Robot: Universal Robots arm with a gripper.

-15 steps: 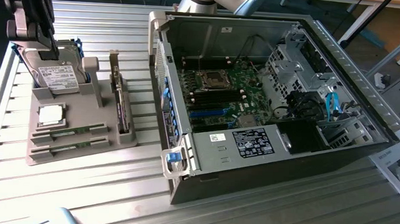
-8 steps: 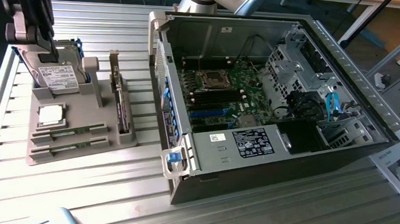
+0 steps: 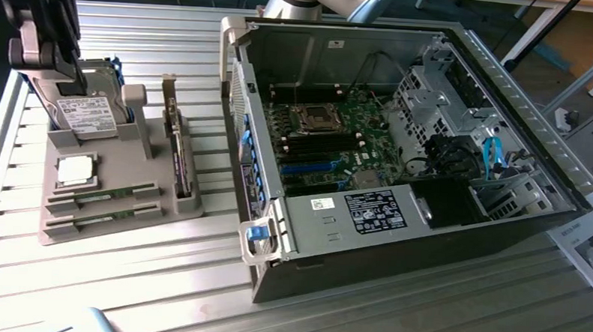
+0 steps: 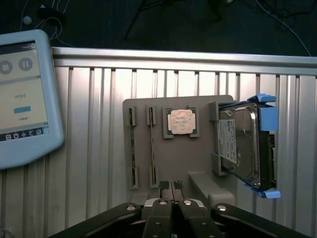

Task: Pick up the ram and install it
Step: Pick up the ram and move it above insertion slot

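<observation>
Two green ram sticks (image 3: 105, 197) (image 4: 132, 153) lie on edge, side by side, in slots at one end of a grey holder tray (image 3: 126, 166) (image 4: 198, 158). My gripper (image 3: 70, 77) (image 4: 171, 186) hangs well above the tray, shut with nothing between its fingertips. In the exterior view it sits over the hard-drive end of the tray, away from the ram. The open computer case (image 3: 408, 141) lies at the exterior view's right with its motherboard (image 3: 328, 137) exposed.
The tray also holds a silver processor chip (image 4: 181, 122), a hard drive in a blue bracket (image 4: 242, 146) and an upright expansion card (image 3: 182, 161). A tablet-like control screen (image 4: 25, 99) lies on the slatted metal table (image 3: 171, 280) beside the tray.
</observation>
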